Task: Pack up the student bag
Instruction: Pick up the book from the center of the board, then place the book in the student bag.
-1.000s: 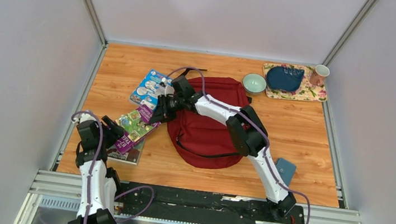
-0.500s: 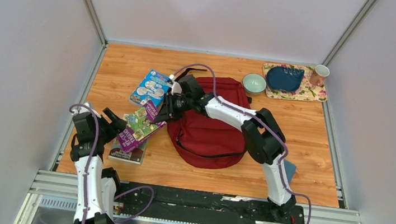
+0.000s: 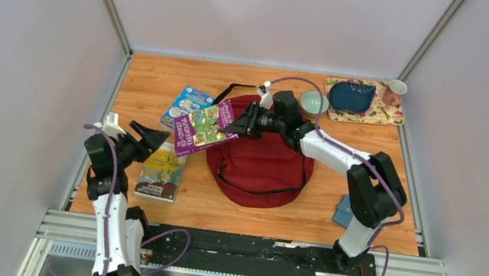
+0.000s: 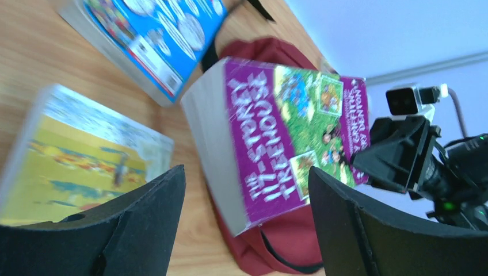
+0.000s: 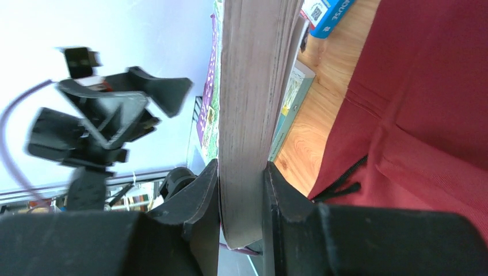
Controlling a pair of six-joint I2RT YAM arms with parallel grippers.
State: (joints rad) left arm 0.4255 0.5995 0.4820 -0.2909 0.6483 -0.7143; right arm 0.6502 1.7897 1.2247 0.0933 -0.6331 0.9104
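Observation:
The dark red student bag (image 3: 259, 167) lies flat mid-table; it also shows in the left wrist view (image 4: 288, 253) and the right wrist view (image 5: 426, 115). My right gripper (image 3: 242, 124) is shut on a purple book (image 3: 205, 126) and holds it in the air over the bag's left edge; its page edge (image 5: 247, 115) sits clamped between the fingers. The purple book (image 4: 282, 132) hangs ahead of my left gripper (image 3: 148, 137), which is open and empty, above a yellow book (image 3: 161, 170). A blue book (image 3: 186, 104) lies flat beyond.
A green bowl (image 3: 314, 102) stands behind the bag. A floral tray (image 3: 387, 116) at the back right holds a dark blue pouch (image 3: 351, 95) and a cup (image 3: 393, 92). A small blue wallet (image 3: 343, 210) lies near the right arm's base. Walls close in both sides.
My right gripper has lifted the purple book off the pile and carried it right and up, over the bag's left edge. The yellow book is uncovered. My left gripper has drawn back and tilted up.

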